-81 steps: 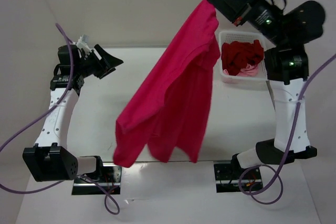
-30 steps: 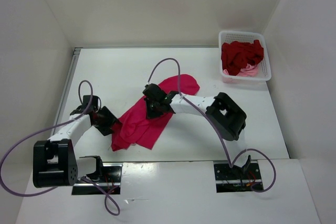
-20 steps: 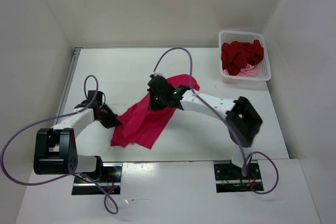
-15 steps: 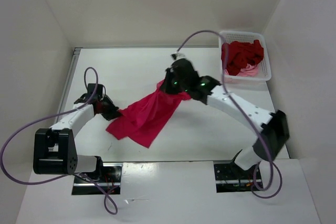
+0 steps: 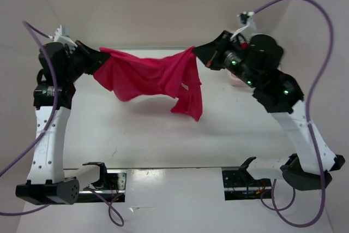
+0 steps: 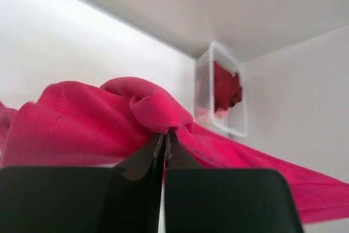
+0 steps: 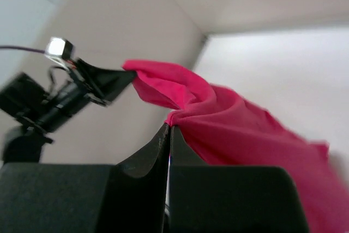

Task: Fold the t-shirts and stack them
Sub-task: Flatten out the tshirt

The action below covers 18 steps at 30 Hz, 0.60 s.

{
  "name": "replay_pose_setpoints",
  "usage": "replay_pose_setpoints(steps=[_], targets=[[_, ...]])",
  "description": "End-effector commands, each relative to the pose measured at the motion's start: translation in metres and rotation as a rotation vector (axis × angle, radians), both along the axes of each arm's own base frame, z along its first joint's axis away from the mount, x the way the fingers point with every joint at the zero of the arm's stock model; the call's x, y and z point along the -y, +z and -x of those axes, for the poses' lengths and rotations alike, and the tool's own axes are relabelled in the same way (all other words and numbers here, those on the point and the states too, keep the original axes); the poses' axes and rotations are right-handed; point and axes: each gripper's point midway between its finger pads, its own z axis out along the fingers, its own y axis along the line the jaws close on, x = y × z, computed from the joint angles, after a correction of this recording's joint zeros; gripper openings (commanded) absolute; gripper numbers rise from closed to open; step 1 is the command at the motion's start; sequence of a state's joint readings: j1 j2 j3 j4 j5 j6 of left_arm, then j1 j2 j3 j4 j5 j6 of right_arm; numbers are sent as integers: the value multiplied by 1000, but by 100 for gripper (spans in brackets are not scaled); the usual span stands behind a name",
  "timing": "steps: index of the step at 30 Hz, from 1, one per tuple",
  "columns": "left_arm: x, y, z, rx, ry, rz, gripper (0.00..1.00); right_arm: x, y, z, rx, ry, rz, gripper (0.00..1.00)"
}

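Note:
The bright magenta-red t-shirt (image 5: 147,72) hangs in the air above the table, stretched between both arms. My left gripper (image 5: 98,59) is shut on its left end, and the left wrist view shows the cloth (image 6: 98,129) bunched at the closed tips (image 6: 165,136). My right gripper (image 5: 197,54) is shut on the right end, where a loose flap (image 5: 188,99) droops; the cloth (image 7: 245,135) is pinched at its tips (image 7: 169,127). The dark crimson t-shirt (image 6: 226,90) lies in the basket (image 6: 204,88), with a bit of light pink t-shirt (image 6: 220,111) under it.
The white mesh basket stands at the back right corner, mostly hidden behind the right arm in the top view. White walls close in the table (image 5: 163,135) on the left, back and right. Purple cables loop from both arms.
The left arm has risen and the right arm has come down, pulling the magenta-red t-shirt out between them. The left gripper closed on the cloth during this second.

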<state>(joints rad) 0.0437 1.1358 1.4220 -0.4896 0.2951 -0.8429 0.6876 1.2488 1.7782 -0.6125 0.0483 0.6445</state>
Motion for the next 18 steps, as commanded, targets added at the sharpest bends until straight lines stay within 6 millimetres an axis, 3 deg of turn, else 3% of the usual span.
replay_pose_setpoints(steps=[1, 4, 5, 6, 9, 12, 15, 16, 17, 18], targets=[[2, 70, 31, 144, -11, -7, 0, 38, 99, 53, 218, 25, -143, 0], [-5, 104, 43, 208, 23, -55, 0, 60, 149, 80, 324, 22, -215, 0], [-7, 131, 57, 264, 38, -59, 0, 67, 161, 88, 361, 20, -229, 0], [-12, 139, 56, 287, 64, -75, 0, 70, 175, 90, 397, 16, -240, 0], [-14, 150, 54, 307, 76, -88, 0, 74, 179, 74, 414, -59, -211, 0], [-17, 139, 41, 272, 83, -97, 0, 62, 150, 28, 369, -161, -104, 0], [-15, 102, 8, 193, 58, -101, 0, 40, 119, -16, 334, -180, -21, 0], [-11, 91, 1, 173, 28, -95, 0, 47, 101, -48, 297, -209, 20, 0], [-9, 68, -9, 119, 8, -89, 0, 35, 76, -62, 256, -119, 40, 0], [-9, 53, -23, 90, 7, -87, 1, 37, 69, -78, 248, -110, 20, 0]])
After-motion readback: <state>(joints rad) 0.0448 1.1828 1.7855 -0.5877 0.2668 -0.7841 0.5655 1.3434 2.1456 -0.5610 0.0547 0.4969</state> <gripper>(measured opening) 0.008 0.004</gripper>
